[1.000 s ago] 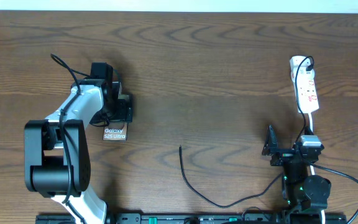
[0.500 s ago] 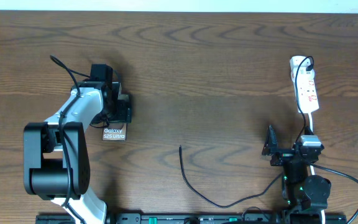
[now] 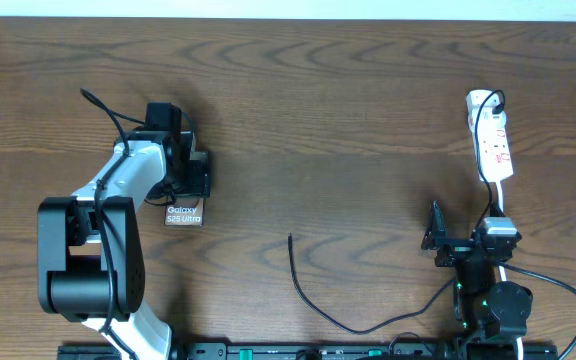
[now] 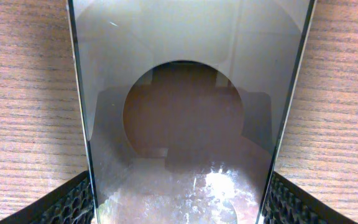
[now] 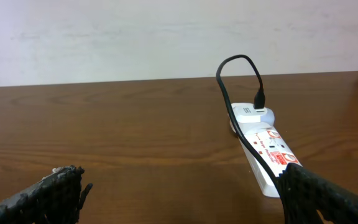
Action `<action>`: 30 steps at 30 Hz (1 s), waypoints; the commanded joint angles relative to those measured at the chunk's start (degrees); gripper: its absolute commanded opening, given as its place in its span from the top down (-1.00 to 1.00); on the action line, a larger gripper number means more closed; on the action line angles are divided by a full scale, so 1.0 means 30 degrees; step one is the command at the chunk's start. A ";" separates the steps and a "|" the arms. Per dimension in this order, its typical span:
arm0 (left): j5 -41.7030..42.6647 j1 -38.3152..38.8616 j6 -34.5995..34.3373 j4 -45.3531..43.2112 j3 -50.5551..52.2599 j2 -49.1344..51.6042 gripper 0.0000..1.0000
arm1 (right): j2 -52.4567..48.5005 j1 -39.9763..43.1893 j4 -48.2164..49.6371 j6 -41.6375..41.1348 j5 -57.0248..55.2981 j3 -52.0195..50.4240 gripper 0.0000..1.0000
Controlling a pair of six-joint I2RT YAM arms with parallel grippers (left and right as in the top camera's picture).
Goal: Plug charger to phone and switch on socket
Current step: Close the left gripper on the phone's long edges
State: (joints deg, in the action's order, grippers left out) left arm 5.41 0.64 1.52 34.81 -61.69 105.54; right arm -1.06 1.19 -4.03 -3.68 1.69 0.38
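Observation:
The phone (image 3: 184,213), dark with white "Galaxy" lettering, lies on the wooden table at the left. In the left wrist view its glossy screen (image 4: 185,93) fills the space between my fingers (image 4: 67,202). My left gripper (image 3: 194,175) is closing on the phone's long edges at its far end. The charger (image 3: 308,295), a thin black cable, curves across the front middle, and its free tip (image 3: 290,237) lies bare on the table. The socket (image 3: 492,140) (image 5: 266,152) is a white power strip at the far right. My right gripper (image 3: 463,240) (image 5: 185,202) is open and empty, just short of the strip.
A black cable (image 5: 241,68) loops from the plug at the strip's far end along its top. The strip's white cord (image 3: 503,200) runs toward the right arm base (image 3: 488,300). A pale wall (image 5: 166,31) stands behind the table's far edge.
The left gripper has closed slightly; the phone has not moved. The right arm, cable and strip have not moved.

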 commanded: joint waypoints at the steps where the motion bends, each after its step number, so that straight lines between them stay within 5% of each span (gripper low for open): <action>1: 0.0481 0.0029 0.0124 0.0073 0.0583 0.0510 -0.25 | 0.0058 -0.0175 -0.0080 -0.0182 -0.0015 -0.0022 -0.98; 5: 0.0481 0.0029 0.0124 0.0066 0.0583 0.0510 0.36 | 0.0058 -0.0175 -0.0080 -0.0182 -0.0015 -0.0022 -0.99; 11: 0.0481 0.0029 0.0124 0.0073 0.0583 0.0510 0.74 | 0.0058 -0.0175 -0.0080 -0.0182 -0.0015 -0.0022 -0.99; 30: 0.0481 0.0029 0.0124 0.0066 0.0583 0.0510 0.85 | 0.0058 -0.0175 -0.0080 -0.0182 -0.0015 -0.0022 -0.99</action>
State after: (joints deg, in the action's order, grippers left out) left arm 5.85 0.64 1.69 34.68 -61.67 105.16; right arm -1.06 1.19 -4.03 -3.68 1.69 0.38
